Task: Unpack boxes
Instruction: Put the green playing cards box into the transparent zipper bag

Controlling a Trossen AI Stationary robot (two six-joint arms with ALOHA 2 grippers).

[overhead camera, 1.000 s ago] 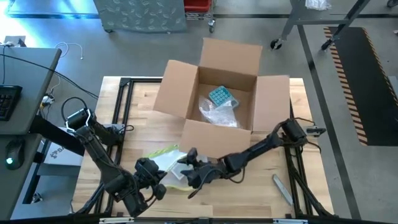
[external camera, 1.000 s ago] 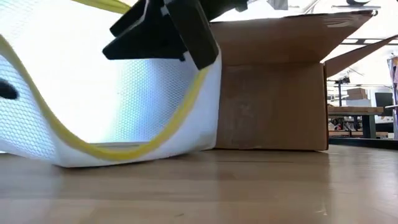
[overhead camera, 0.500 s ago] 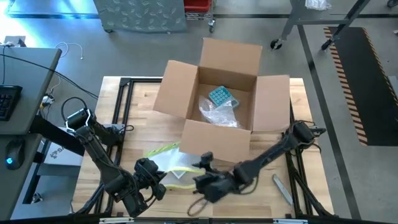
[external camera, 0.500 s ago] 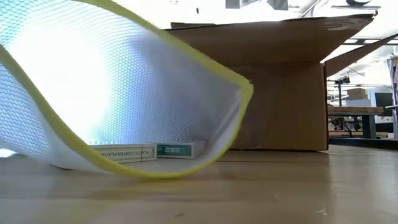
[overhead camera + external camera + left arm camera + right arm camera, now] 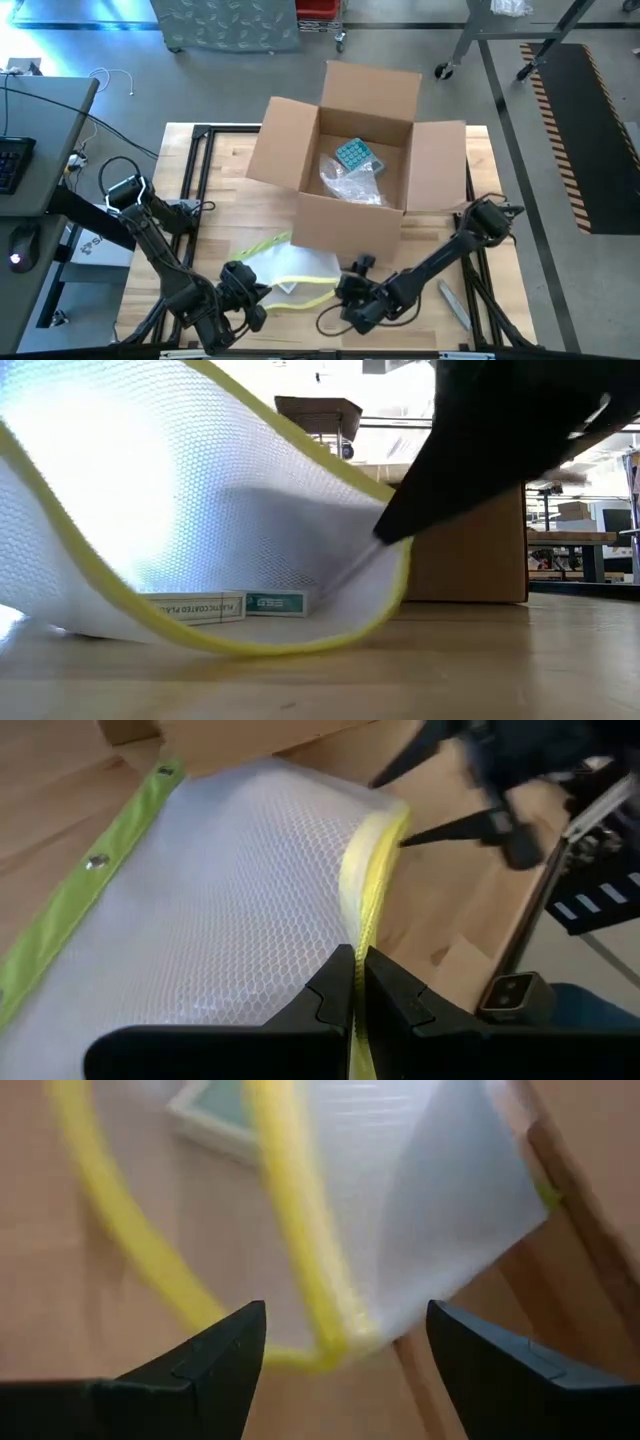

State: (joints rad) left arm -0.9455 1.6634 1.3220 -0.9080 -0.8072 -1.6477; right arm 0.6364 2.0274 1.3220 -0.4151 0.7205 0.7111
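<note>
Both grippers work the yellow-edged sleeve [image 5: 290, 285] at the table's six o'clock: left gripper [image 5: 357, 982] stays clamped on its edge, while right gripper [image 5: 352, 300], jaws wide, has backed off toward five o'clock. Its mouth now gapes, showing a small packet [image 5: 222, 604]; the carton [image 5: 345, 165] sits at twelve o'clock, contents still inside.

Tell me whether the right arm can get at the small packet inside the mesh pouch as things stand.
Probably yes. The left gripper is shut on the pouch's yellow rim, holding its mouth open toward the right gripper, whose jaws stand open just outside. The packet lies on the table inside, with nothing between.
</note>
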